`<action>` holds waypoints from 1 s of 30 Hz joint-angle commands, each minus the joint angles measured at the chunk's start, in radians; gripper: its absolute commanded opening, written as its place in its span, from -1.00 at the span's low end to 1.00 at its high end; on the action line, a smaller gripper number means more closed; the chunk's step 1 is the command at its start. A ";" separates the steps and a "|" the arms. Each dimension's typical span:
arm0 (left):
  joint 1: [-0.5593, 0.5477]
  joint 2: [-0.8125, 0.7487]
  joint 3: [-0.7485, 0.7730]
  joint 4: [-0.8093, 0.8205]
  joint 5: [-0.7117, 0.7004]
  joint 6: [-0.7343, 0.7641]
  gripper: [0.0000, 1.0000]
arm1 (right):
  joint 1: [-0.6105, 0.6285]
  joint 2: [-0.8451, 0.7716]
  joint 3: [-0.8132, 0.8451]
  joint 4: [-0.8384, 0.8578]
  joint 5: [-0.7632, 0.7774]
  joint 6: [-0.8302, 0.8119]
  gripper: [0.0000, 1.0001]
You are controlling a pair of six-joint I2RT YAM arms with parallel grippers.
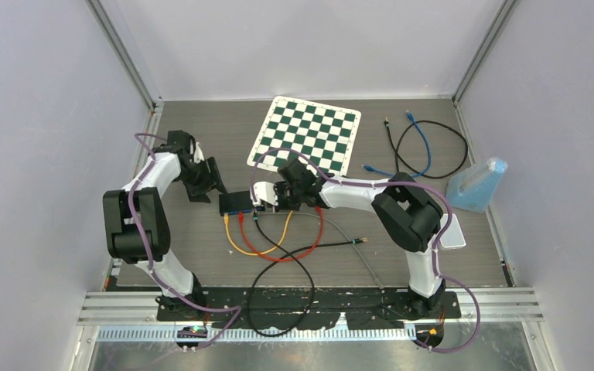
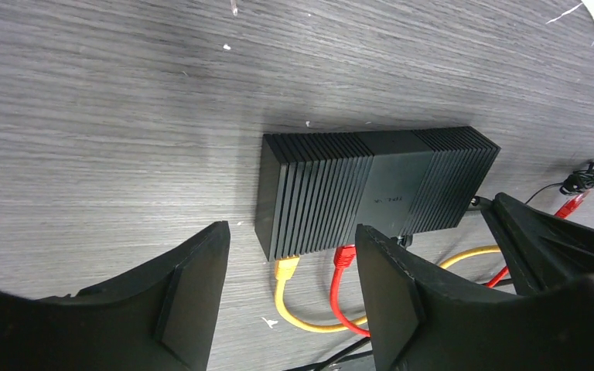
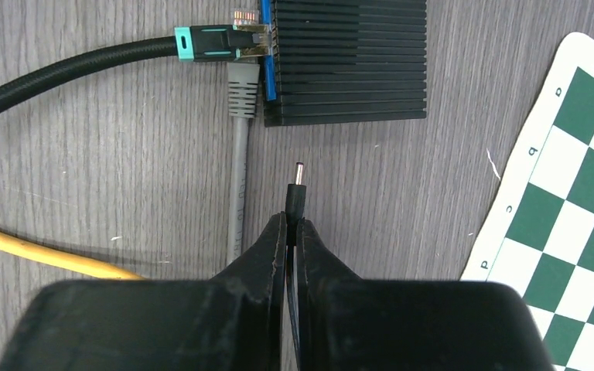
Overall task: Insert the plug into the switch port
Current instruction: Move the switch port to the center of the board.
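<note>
The switch is a black ribbed box lying flat on the grey table. In the right wrist view my right gripper is shut on a thin black barrel plug. Its metal tip points at the switch and stops a short gap from its near side. A teal-ended black cable sits in a port, and a grey cable's plug lies loose beside the switch. My left gripper stands open just short of the switch, touching nothing. A yellow plug and a red plug sit in that face.
A green and white chessboard lies behind the switch. Loose blue and black cables and a blue bag lie at the back right. Yellow, red and black cable loops trail toward the near edge.
</note>
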 commanded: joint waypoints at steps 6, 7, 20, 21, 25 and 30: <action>0.005 0.045 0.030 0.019 0.036 0.037 0.20 | 0.008 0.028 0.068 0.035 0.006 -0.001 -0.90; 0.005 0.048 0.029 0.025 0.049 0.038 0.18 | 0.008 0.034 0.079 0.034 0.006 -0.002 -0.89; 0.006 0.092 0.065 0.013 0.089 0.067 0.00 | 0.008 0.066 0.137 0.046 -0.018 0.008 -0.89; 0.005 0.092 0.068 0.014 0.090 0.069 -0.02 | 0.008 0.066 0.138 0.047 -0.020 0.008 -0.90; 0.005 0.098 0.073 0.011 0.095 0.078 -0.04 | 0.007 0.073 0.148 0.033 -0.024 0.004 -0.89; 0.005 0.117 0.087 0.004 0.105 0.082 -0.09 | 0.007 0.080 0.167 -0.014 -0.041 -0.017 -0.89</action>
